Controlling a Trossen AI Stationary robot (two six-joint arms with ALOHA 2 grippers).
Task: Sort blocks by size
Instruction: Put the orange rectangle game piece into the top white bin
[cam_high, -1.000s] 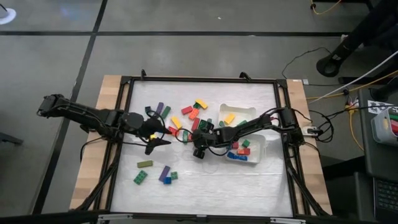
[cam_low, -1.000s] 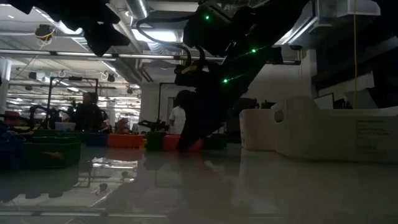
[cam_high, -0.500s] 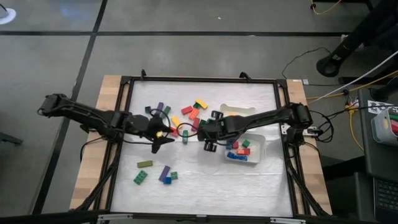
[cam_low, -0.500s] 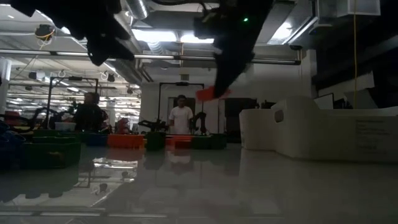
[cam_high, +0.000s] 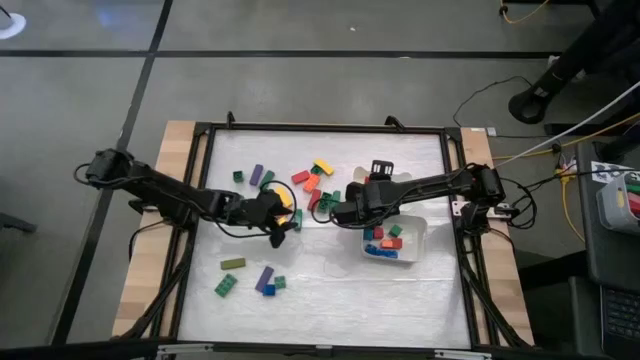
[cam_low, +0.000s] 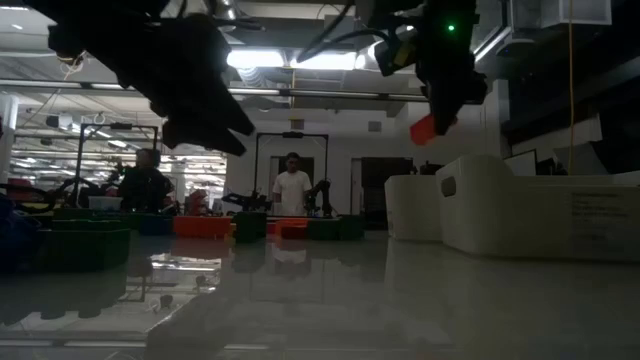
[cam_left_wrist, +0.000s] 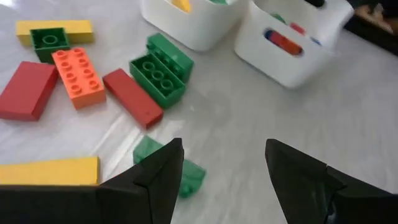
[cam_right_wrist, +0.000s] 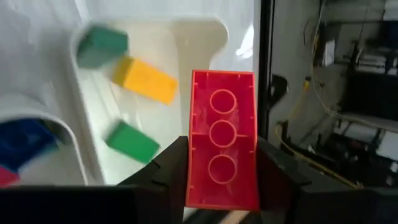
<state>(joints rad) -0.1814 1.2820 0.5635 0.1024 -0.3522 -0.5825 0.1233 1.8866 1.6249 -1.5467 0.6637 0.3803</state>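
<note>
Two white trays are seen on the desk (cam_high: 330, 300): a far tray (cam_right_wrist: 161, 56) holding one yellow and two green blocks, and a near tray (cam_high: 412, 240) holding red, blue and green blocks that are too crowded to be counted. A long red block (cam_right_wrist: 222, 165) is held between the fingers of the right gripper (cam_right_wrist: 221, 180), above the edge of the far tray. The left gripper (cam_left_wrist: 221, 171) is held half open and empty, well above the desk near a small green block (cam_left_wrist: 186, 177) in the loose scatter at the desk's middle. Nearest the camera, a separate group of five blocks (cam_high: 250, 278) is laid out: olive, green, purple, blue, green. The desk is white and glossy, framed in black. Beyond it, a workshop room with two people is visible in the low view, where the desk's blocks are hard to make out.
</note>
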